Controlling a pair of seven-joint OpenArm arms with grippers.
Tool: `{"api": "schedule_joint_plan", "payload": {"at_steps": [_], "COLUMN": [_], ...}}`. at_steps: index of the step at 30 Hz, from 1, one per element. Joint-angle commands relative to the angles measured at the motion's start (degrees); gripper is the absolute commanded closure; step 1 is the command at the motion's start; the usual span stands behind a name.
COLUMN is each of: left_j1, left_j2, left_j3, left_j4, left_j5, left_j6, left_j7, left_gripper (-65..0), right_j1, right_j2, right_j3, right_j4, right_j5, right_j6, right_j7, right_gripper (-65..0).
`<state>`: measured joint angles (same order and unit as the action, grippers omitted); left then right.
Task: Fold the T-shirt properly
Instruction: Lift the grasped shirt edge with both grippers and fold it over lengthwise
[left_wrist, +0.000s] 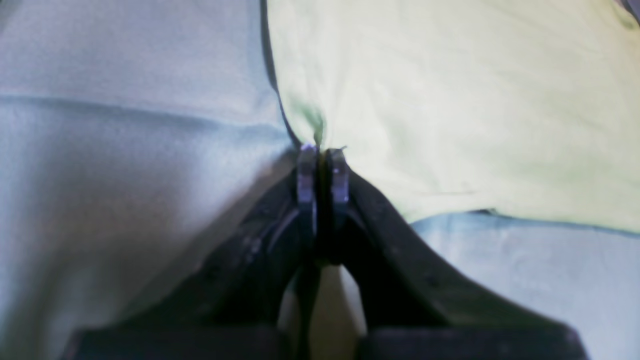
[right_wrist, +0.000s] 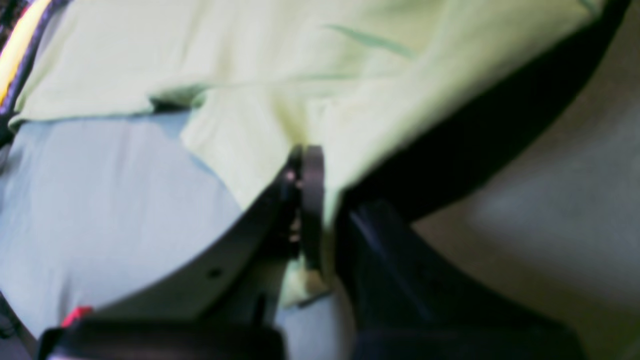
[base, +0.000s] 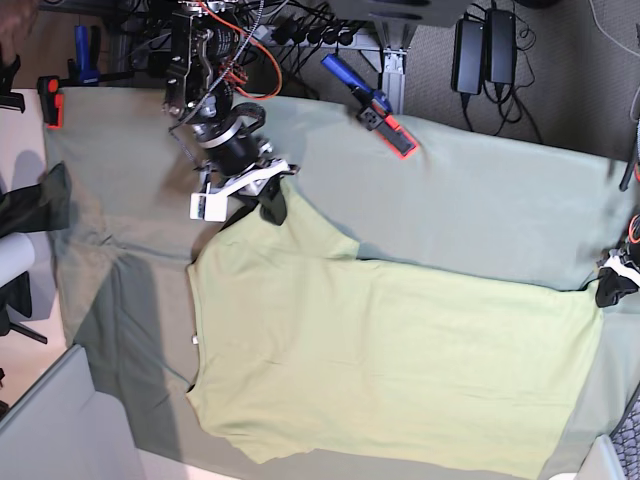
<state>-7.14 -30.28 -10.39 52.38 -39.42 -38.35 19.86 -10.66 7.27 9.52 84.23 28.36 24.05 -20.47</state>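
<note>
The light yellow-green T-shirt (base: 400, 370) lies spread flat on the grey-green table cloth (base: 480, 210), neck toward the left. My right gripper (base: 272, 208) is at the shirt's upper-left sleeve. In the right wrist view it (right_wrist: 304, 152) is shut on a bunch of the T-shirt (right_wrist: 300, 65), and fabric hangs down between its fingers. My left gripper (base: 608, 288) sits at the shirt's far right corner. In the left wrist view its jaws (left_wrist: 322, 150) are pressed together on a puckered edge of the T-shirt (left_wrist: 450, 100), low over the table cloth (left_wrist: 100, 175).
A blue and orange clamp (base: 372, 108) pins the cloth at the back edge, and another orange clamp (base: 52, 100) holds the back left corner. Power bricks (base: 485, 50) and cables lie on the floor behind. The table's near edge runs just below the shirt.
</note>
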Motion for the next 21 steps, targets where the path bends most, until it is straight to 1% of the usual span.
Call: {"api": "schedule_joint_plan", "payload": {"at_steps": [1,4,7,9,14,16,21], "left_j1": [0.0,1.7,2.8,3.4,6.5,8.6,14.4], "left_j2": [-2.0,-3.6,-5.0,-5.4,-6.4,-6.6,-6.6], "left_j3": [-0.2,-0.2,-0.3,-0.9,-2.1,-3.1,-6.7], "left_j4": [0.9,1.0,1.0,1.4,5.5,8.3,15.2], "left_j5": [-1.6,-5.9,-7.8,-9.4,-17.2,-18.7,-19.1], "left_j6": [-1.7,-1.7,-1.7,-1.7,-1.7,-1.7,-1.7], "left_j7": [0.4,2.1,2.6,4.8,12.0,12.8,12.8], "left_gripper": [0.0,0.0,0.0,0.0,0.0,0.0,0.0], "right_j1": [-0.7,-2.3,-3.9,-5.2,-8.8,-10.2,-13.7], "right_j2": [0.3,0.3,0.5,0.5,0.5,0.5,0.5], "right_j3": [0.8,2.7,4.5,5.5,6.3,6.3,7.2], "right_j4": [1.8,4.7,7.2,8.5,12.1,13.5,17.4], "right_j5": [0.8,2.5,4.5,5.4,5.7,5.7,6.9], "right_j6": [0.4,0.4,0.4,0.4,0.4,0.4,0.4], "right_j7": [-0.4,-3.0,-5.3,-5.5,-6.1,-6.4,-6.4], "right_gripper": [0.0,0.0,0.0,0.0,0.0,0.0,0.0]}}
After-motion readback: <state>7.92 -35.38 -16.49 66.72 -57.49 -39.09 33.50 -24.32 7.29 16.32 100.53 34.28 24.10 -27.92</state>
